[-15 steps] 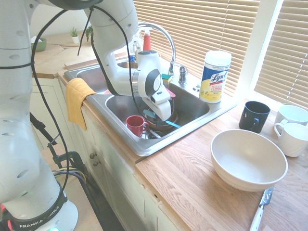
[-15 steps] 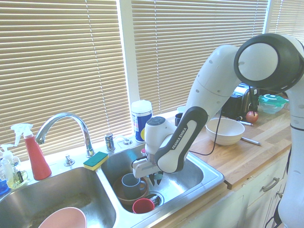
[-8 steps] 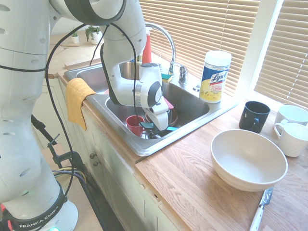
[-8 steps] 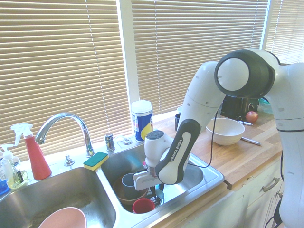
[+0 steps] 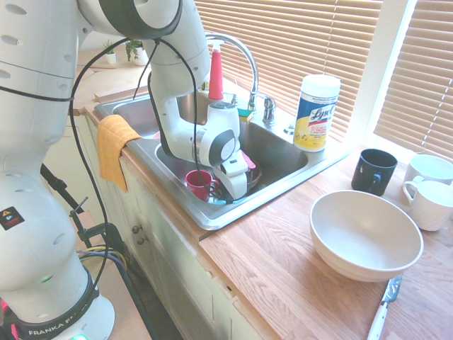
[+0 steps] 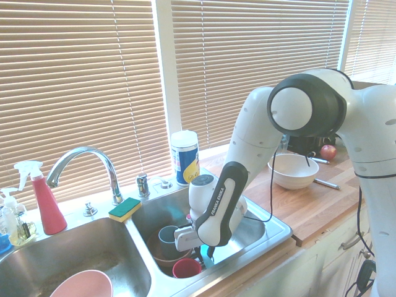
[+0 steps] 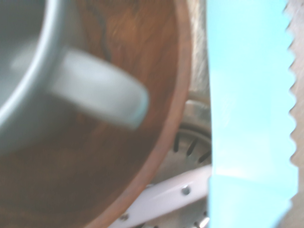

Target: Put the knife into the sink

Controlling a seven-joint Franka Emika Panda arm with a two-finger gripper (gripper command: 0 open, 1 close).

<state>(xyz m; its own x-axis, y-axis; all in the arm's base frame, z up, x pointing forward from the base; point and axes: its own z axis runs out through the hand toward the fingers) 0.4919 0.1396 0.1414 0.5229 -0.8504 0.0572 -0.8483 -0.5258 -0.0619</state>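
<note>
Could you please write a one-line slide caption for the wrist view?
Close-up over the sink drain: turquoise serrated knife beside a brown bowl holding a grey mug.

Light wood butcher-block countertop (image 5: 283,262). Directly on it: wide white ceramic bowl (image 5: 366,234), dark navy mug (image 5: 374,171), two white mugs (image 5: 427,190) at the far edge, white-handled metal utensil (image 5: 382,309) just beside the bowl, upright Lysol wipes canister (image 5: 316,112) behind the stainless steel double-basin sink (image 5: 283,166).
</note>
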